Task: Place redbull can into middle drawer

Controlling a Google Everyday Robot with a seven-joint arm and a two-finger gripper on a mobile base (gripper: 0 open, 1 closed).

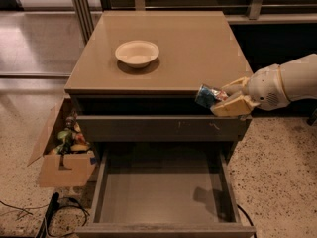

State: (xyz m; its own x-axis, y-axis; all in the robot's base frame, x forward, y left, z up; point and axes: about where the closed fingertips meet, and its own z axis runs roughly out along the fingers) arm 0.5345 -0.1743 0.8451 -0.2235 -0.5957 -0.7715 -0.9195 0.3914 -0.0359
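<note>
My gripper (229,96) comes in from the right and is shut on the redbull can (206,95), a small blue and silver can lying tilted with its shiny end pointing left. It hangs in front of the cabinet's front edge, about level with the cabinet top. The middle drawer (163,192) is pulled wide open below, its flat grey-brown floor bare. The can is above the drawer's right rear part.
A cream round bowl (137,52) sits on the cabinet top (198,43). The closed drawer front (148,129) with small pale scuffs is just under the top. An open cardboard box (62,152) of items stands on the floor to the left. Cables (54,209) lie at bottom left.
</note>
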